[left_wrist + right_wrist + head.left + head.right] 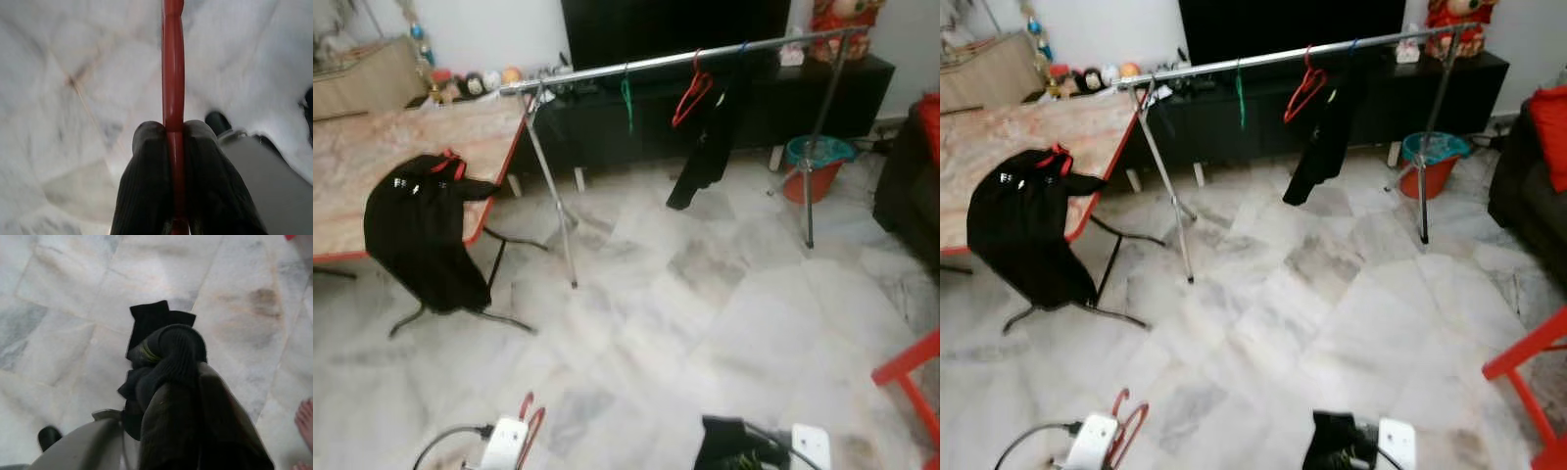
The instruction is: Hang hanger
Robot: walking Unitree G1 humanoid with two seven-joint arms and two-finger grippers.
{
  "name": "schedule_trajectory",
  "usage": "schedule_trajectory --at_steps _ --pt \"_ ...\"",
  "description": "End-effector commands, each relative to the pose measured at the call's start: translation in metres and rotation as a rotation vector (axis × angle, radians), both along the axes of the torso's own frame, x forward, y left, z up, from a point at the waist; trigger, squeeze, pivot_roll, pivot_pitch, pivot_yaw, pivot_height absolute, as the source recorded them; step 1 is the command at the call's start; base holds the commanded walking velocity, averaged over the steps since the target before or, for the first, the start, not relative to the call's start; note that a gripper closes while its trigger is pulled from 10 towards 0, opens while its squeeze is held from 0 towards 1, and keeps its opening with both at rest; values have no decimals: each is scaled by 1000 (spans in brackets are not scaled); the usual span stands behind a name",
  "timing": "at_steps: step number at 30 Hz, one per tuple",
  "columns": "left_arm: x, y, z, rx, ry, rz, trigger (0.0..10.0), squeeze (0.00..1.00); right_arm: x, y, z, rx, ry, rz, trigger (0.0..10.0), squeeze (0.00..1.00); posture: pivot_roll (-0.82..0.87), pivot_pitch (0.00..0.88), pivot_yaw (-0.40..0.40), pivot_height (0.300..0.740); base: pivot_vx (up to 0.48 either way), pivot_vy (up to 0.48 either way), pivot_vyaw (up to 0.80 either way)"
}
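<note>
Item: red hanger (173,73), plastic, thin bar seen edge-on in the left wrist view, its length running straight out from between the black fingers (146,186). Held by: left gripper (530,423), jaws clamped together on the bar, low at the near edge of the head views over the marble floor (705,323); the hook curves upward beside the white wrist. Destination: clothes rail (685,57), a silver bar on two stands running left to right across the far side of the floor, in front of the dark TV cabinet (822,93). The rail lies well ahead of the left gripper and above it, so the hanger must be carried forward and raised, hook turned across the bar's long axis. Already on the rail: green hanger (627,98), a second red hanger (690,96), black garment (705,147). Right gripper (781,457): shut on a dark bundle of cloth (156,347), possibly a sock or small garment; the view is too close to tell. Both arms are working. Also present: a black shirt (421,230) draped over the near edge of the marble-patterned table (372,147).
</note>
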State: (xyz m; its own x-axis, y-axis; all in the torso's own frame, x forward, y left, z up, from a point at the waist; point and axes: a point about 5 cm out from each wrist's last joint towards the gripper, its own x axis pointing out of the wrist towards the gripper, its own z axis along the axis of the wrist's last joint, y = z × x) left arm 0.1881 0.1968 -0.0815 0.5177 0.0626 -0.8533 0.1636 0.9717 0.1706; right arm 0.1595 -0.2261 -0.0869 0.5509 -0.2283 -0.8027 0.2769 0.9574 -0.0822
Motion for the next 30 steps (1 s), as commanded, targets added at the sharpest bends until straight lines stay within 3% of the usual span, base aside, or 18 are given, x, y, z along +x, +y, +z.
schedule_trajectory --at_steps 1,8,11,18,20,22,27,30 --pt "-7 6 -3 22 27 -2 10000 0 8 7 2 13 -36 2 10000 0 -234 0 77 740 0 0 0" --pt "-7 6 -3 22 26 -3 10000 0 8 7 2 13 -38 0 10000 0 -234 0 77 740 0 0 0" --pt "2 2 4 -15 -108 -40 10000 0 13 6 8 18 -152 -35 10000 0 -232 0 76 740 0 0 0" --pt "9 -7 10 -60 -184 -177 10000 0 19 6 14 0 -227 26 10000 0 -231 0 73 740 0 0 0" --pt "52 -18 35 -80 -284 -246 10000 0 90 -4 58 -72 -376 119 10000 0 -233 0 70 740 0 0 0" --pt "80 -25 54 -73 -341 -283 10000 0 132 -7 95 -122 -465 162 10000 0 -233 0 69 740 0 0 0" --pt "99 -38 74 -122 -445 -373 10000 0 154 -6 119 -150 -540 219 10000 0 -235 0 64 740 0 0 0" --pt "102 -42 78 -139 -460 -400 10000 0 158 -7 124 -159 -556 222 10000 0 -235 0 64 740 0 0 0"
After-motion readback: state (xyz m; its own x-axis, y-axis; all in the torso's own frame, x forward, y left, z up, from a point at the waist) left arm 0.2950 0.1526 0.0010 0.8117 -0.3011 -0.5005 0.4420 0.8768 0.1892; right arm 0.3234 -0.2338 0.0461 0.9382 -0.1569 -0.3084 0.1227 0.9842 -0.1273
